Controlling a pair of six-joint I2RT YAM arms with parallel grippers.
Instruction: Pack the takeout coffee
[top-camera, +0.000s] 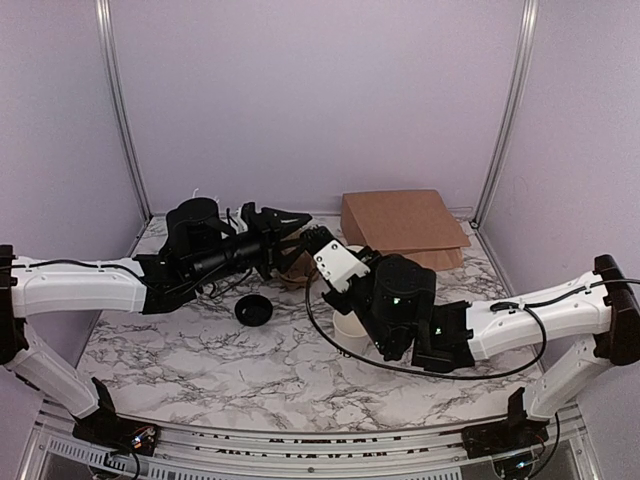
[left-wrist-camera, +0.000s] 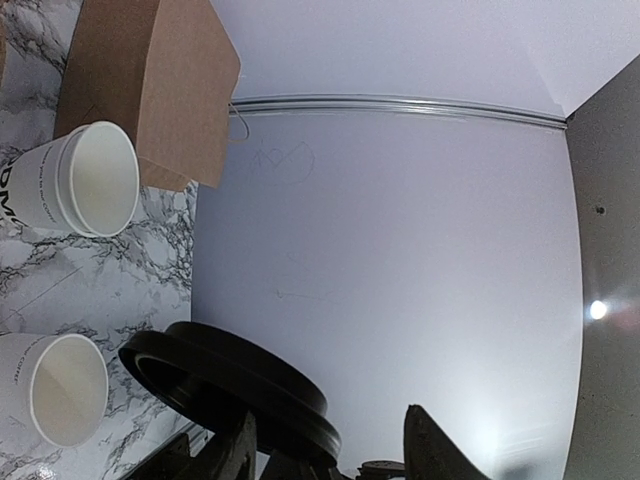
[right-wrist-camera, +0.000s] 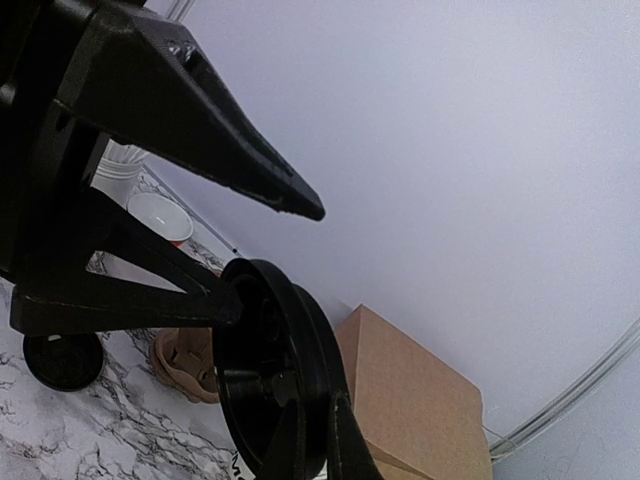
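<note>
Counter (top-camera: 200, 370): marbled top, closed in by purple walls on the left, back and right, with a metal post (top-camera: 120, 110) at each back corner. The near edge carries both arm bases. Open marble runs across the near half between the bases. The back centre is crowded, with both arms meeting there above the surface.

Brown paper bag (top-camera: 400, 222): one, lying against the back wall right of centre, just beside the nested cups.

Lidless white cups: several, two nested by the bag (left-wrist-camera: 95, 180), one nearer (left-wrist-camera: 55, 385), and more at back left.

Black lids: two. The takeout coffee shows only as its black dome lid (right-wrist-camera: 265, 380), held up in the air at back centre. I cannot tell which cup belongs to it. The flat lid (top-camera: 253, 310) lies loose on the counter, left of centre.

Right end effector (right-wrist-camera: 330, 430): pressed together on the dome lid's rim.

Left end effector (right-wrist-camera: 272, 250): spread, its lower finger reaching the lid's edge and its upper finger free above.

Brown cardboard piece (right-wrist-camera: 185, 365): one, on the counter below the lid.
</note>
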